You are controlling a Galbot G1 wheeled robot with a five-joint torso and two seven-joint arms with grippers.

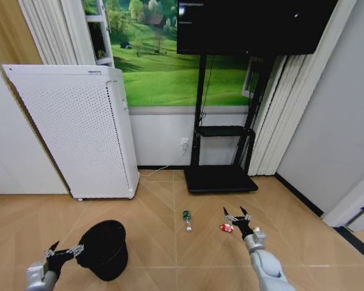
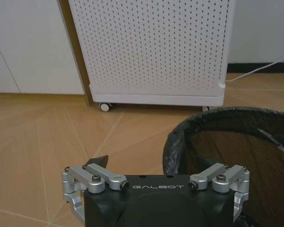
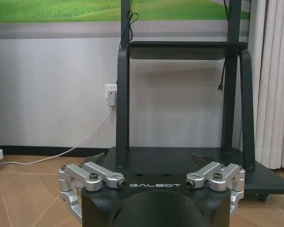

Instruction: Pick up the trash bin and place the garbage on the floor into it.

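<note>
Floor (image 1: 170, 206): light wooden floor with a zigzag pattern. All the things sit on it.
White cabinet (image 1: 79, 130): big, full of little holes, on small wheels. It stands behind the bin, well apart from it.
TV stand (image 1: 221, 151): black, straight ahead of the right arm, against the wall.
Trash bin (image 1: 104, 248): small, round and black, with a dark bag inside. It stands upright on the floor, low on the robot's left side.
Left gripper (image 1: 65, 251): wide open and holding nothing. It is right at the bin's rim. In the left wrist view (image 2: 168, 165) one finger is outside the rim and the other seems to reach over the inside, so the rim lies between them.
Right gripper (image 1: 238, 218): open too, and empty. It hangs low over the floor on the robot's right side.
Green bottle (image 1: 187, 219): little, with a pale cap. It lies on its side, its length pointing away from the robot, cap end nearer. It is between the bin and the right gripper, nearer the right one.
Red-and-white wrapper (image 1: 226, 228): tiny, just beside the right gripper, on its left.
What matters next: I think the bin rim needs a firm pinch from the left gripper.
Hard to see: I can only find one wrapper. I cannot tell if the fingers touch the rim yet.
</note>
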